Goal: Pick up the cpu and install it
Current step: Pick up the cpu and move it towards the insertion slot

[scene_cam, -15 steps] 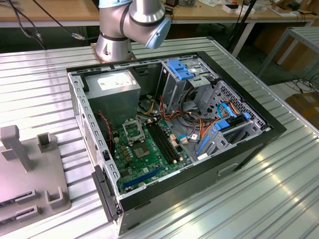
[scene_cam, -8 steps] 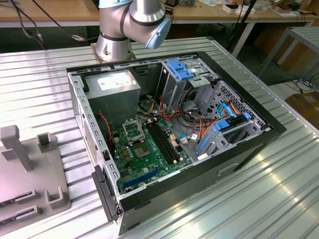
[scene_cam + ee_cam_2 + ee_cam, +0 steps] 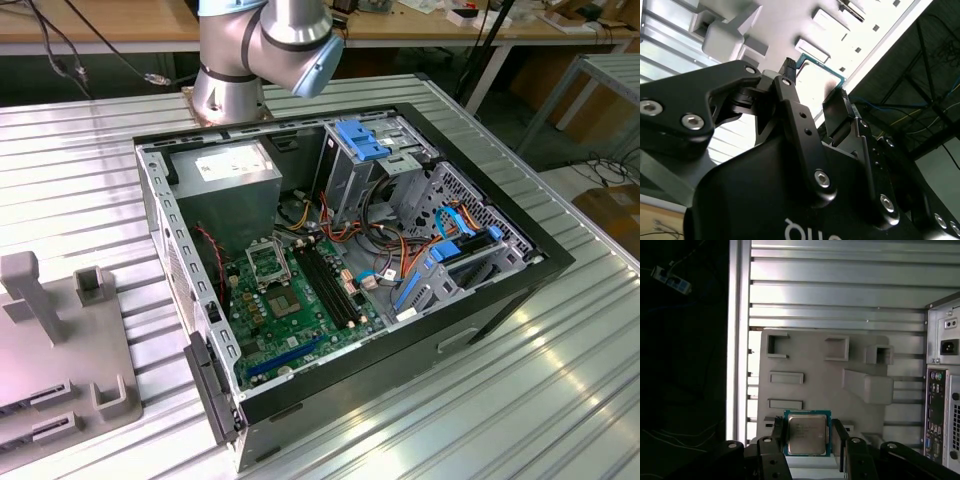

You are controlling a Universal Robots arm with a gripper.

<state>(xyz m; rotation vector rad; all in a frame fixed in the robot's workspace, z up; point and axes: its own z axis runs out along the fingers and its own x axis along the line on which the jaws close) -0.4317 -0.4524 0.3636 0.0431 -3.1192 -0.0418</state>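
Note:
The cpu (image 3: pixel 806 434), a thin square chip with a pale metal top and green edge, sits between the two black fingers of my gripper (image 3: pixel 809 436), which is shut on its sides. It hangs well above a grey fixture plate (image 3: pixel 815 365). In the second wrist view the cpu (image 3: pixel 821 75) pokes out between the fingertips (image 3: pixel 788 70) of the gripper (image 3: pixel 815 82). In the exterior view the open computer case (image 3: pixel 500 290) lies on the table, and the motherboard's (image 3: pixel 300 315) square socket (image 3: pixel 268 263) stands uncovered.
The grey fixture plate (image 3: pixel 60 340), with raised blocks and slots, lies at the exterior view's left on the ribbed metal table (image 3: pixel 500 400). The arm's base (image 3: pixel 235 75) stands behind the case. Cables, blue drive brackets (image 3: pixel 360 140) and a power supply (image 3: pixel 230 170) crowd the case.

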